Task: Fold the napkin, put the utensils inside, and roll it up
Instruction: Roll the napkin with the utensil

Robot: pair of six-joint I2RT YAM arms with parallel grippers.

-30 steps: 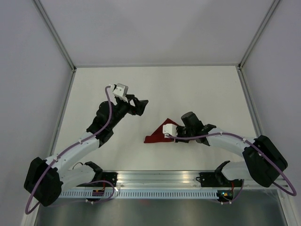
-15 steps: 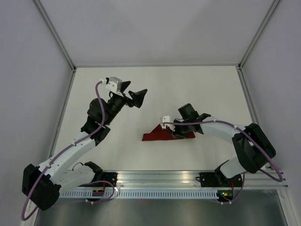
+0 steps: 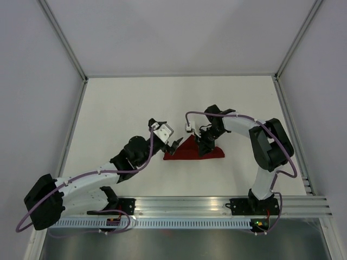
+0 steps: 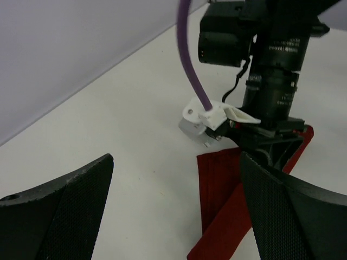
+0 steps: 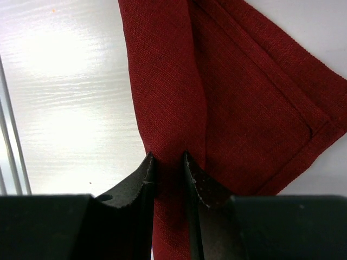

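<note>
Folding looks to be the step in hand, so give the cloth your whole attention. Your right gripper (image 3: 204, 144) is closed narrowly on a raised pleat of the napkin (image 3: 185, 154). In the right wrist view its fingertips (image 5: 145, 174) pinch a doubled ridge of the red fabric, and the hemmed corner spreads flat beyond them. Your left gripper (image 3: 174, 145) stands wide open and holds nothing.

To do this well, I judge you should hold the right pinch firm and lift only enough to free the layer from the table (image 3: 119, 103). Thin, soft cloth will probably sag and drag if you carry it low. Bring the open left jaws down onto the napkin's left edge to pin or take it before the right arm pulls. Otherwise the whole napkin is likely to slide rather than fold. Aim hem onto hem, and let go only once the edges lie matched.

The napkin lies near the middle of the table as a flattish triangle, its long edge toward the arm bases and its peak pointing away. The right gripper sits at the peak's right side, in contact with the cloth. The left gripper hovers just beside the napkin's left slope. In the left wrist view the red cloth lies ahead, toward the right-hand finger (image 4: 293, 216), with bare table between the two fingers. Whether that finger touches the cloth, I cannot tell.
</note>
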